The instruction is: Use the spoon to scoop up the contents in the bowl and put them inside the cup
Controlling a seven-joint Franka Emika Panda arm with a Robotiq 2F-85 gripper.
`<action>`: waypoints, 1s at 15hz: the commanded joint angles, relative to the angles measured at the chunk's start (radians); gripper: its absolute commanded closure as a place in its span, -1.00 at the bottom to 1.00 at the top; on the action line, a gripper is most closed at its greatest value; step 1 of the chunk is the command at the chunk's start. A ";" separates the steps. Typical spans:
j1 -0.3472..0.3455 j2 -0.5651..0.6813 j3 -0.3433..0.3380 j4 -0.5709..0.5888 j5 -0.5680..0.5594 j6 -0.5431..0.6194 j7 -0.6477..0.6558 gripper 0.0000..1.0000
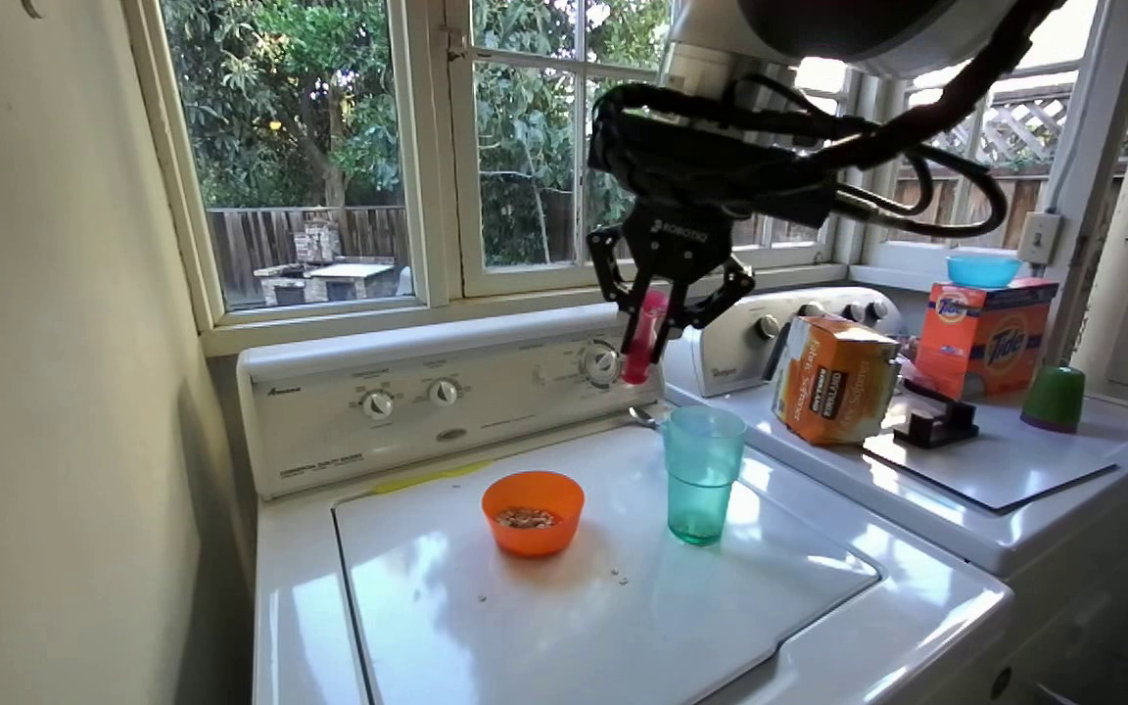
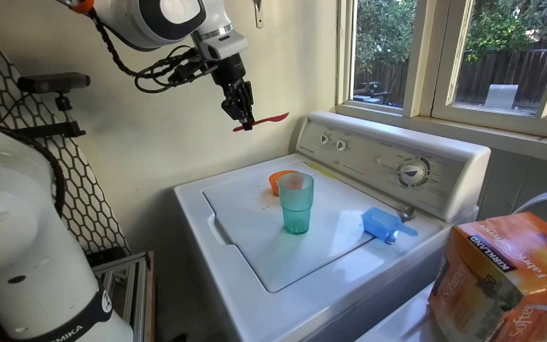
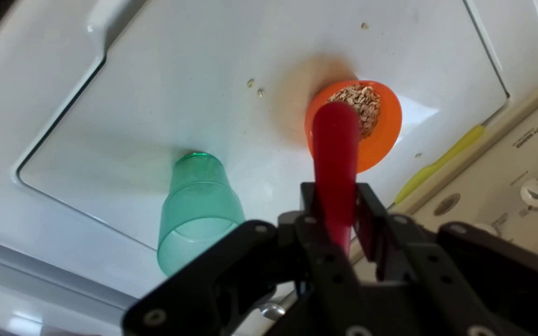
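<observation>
A black Robotiq gripper (image 1: 644, 350) hangs above the white Amana washer lid (image 1: 544, 636), its two fingers pinched on a slim red-pink plastic spoon (image 2: 265, 120). The spoon is held crosswise at the fingertips, slightly tilted, well apart from everything below; which end is the scoop, and whether it carries food, is hard to tell. Below the gripper, just past its fingertips in the wrist view, a shallow orange plastic bowl (image 3: 387, 135) holds what look like rolled oats (image 3: 367, 105). Also below the gripper, off to the left in that view and apart from the bowl, a translucent teal tumbler (image 3: 199, 200) stands upright. The likeliest trouble is the spoon turning between the fingers: it is thin and pinched at one short stretch, so a push against the bowl's wall or floor could swivel it and tip out a load. The bowl looks light and the lid glossy, so the same push might slide it away from the gripper. On the way across, too steep a tilt could scatter oats; loose flakes (image 3: 260, 93) dot the lid. And since the tumbler is tall, a gripper travelling low could clip its rim and knock it over.
</observation>
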 commanded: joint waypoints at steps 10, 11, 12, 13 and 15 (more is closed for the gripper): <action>-0.036 -0.146 -0.292 -0.090 0.508 -0.143 -0.498 0.89; -0.042 -0.153 -0.309 -0.099 0.540 -0.172 -0.551 0.89; -0.055 -0.160 -0.322 -0.109 0.575 -0.197 -0.601 0.89; -0.073 -0.159 -0.332 -0.115 0.607 -0.227 -0.648 0.89; -0.115 -0.146 -0.356 -0.118 0.652 -0.297 -0.731 0.89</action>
